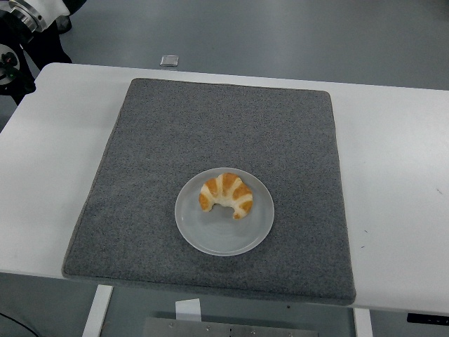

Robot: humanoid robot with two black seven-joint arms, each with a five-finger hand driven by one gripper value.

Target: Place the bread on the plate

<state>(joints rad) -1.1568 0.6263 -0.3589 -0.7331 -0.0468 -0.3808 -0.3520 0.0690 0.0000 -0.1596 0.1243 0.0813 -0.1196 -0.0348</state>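
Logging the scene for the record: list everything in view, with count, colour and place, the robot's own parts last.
mat: one, dark grey, spread over the middle of the table.
plate: one, pale translucent white, on the mat's near half.
bread: one croissant, golden with pale stripes, lying on the plate.
table: one, white, under the mat.
small object: one, grey, at the table's far edge; too small to identify.
left arm: part of it only, black and white, at the top left corner; its hand is out of view.
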